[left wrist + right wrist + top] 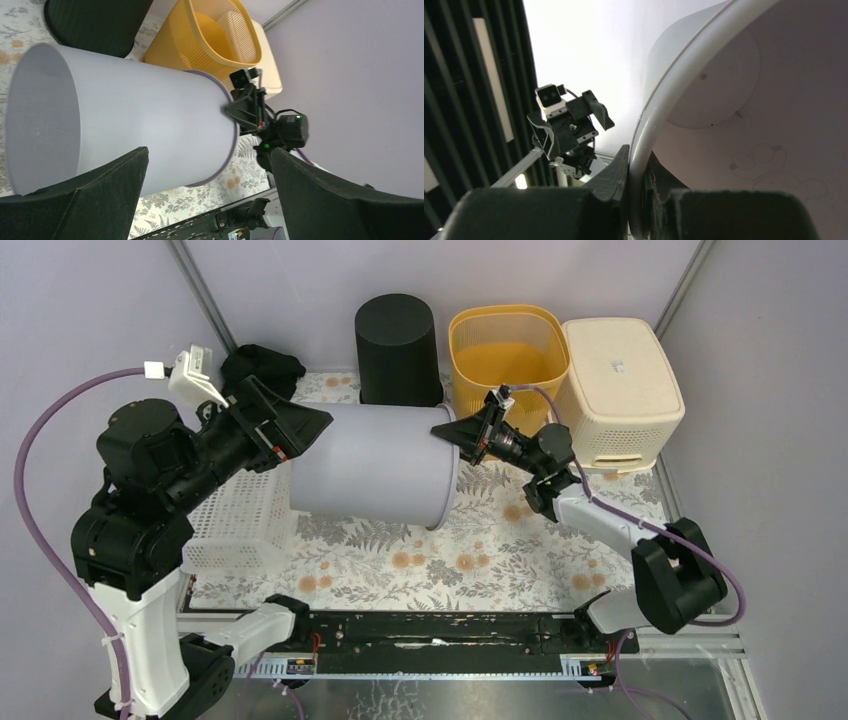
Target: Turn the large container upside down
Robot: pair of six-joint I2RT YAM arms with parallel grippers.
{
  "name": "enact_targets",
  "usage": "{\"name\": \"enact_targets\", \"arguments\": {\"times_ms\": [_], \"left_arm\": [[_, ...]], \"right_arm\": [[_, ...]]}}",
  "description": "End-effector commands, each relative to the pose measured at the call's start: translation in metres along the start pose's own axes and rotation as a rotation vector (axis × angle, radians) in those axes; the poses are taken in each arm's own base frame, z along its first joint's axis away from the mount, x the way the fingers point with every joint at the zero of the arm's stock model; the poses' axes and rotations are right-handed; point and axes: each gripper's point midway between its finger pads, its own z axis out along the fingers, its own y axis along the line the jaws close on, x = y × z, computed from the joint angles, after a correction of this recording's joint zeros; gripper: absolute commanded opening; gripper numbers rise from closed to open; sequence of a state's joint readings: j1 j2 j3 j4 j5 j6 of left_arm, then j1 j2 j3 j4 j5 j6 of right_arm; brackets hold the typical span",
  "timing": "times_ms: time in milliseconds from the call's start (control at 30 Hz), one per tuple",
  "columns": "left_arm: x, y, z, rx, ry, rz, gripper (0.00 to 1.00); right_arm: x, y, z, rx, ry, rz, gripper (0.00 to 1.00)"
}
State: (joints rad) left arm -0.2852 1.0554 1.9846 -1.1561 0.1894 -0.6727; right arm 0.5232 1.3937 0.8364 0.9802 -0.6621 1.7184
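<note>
The large container (370,465) is a pale grey bin lying on its side, closed base to the left and open mouth to the right. My right gripper (452,432) is shut on the upper part of its rim; in the right wrist view the rim (649,125) is pinched between the fingers, one inside and one outside. My left gripper (300,425) stands wide open beside the base end, touching nothing. Seen from the left wrist, the container (150,120) lies beyond the spread fingers (115,185), with the right gripper (245,107) at the far rim.
A black bin (397,348), a yellow basket (507,350) and a cream lidded box (620,390) line the back. A white lattice basket (240,520) sits under the left arm, partly under the container. The floral cloth (480,550) covers the table.
</note>
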Motion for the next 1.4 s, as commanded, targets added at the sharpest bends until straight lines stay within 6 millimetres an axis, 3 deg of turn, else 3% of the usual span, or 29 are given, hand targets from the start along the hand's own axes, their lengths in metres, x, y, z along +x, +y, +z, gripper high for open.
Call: {"name": "enact_targets", "arguments": {"times_ms": [0,233,533,833,1200,1367], "left_arm": [[-0.004,-0.017,-0.011,0.067,-0.004,-0.007,1.00],[-0.007,-0.026,-0.013,0.104,-0.006,-0.014,1.00],[-0.005,-0.025,-0.010,0.103,0.004,-0.011,1.00],[-0.001,-0.020,-0.006,0.091,0.018,-0.006,1.00],[0.001,-0.016,0.000,0.079,0.027,-0.001,1.00],[0.001,-0.014,0.002,0.072,0.030,0.002,1.00]], "right_arm": [[0.017,0.065,-0.007,-0.327,0.033,-0.052,0.00],[0.025,0.047,0.008,-0.442,0.044,0.016,0.00],[0.026,0.008,0.037,-0.407,-0.006,0.032,0.00],[0.033,-0.009,0.082,-0.430,0.018,0.065,0.00],[0.028,-0.043,0.119,-0.424,0.020,0.109,0.00],[0.030,-0.068,0.121,-0.375,0.019,0.118,0.00]]}}
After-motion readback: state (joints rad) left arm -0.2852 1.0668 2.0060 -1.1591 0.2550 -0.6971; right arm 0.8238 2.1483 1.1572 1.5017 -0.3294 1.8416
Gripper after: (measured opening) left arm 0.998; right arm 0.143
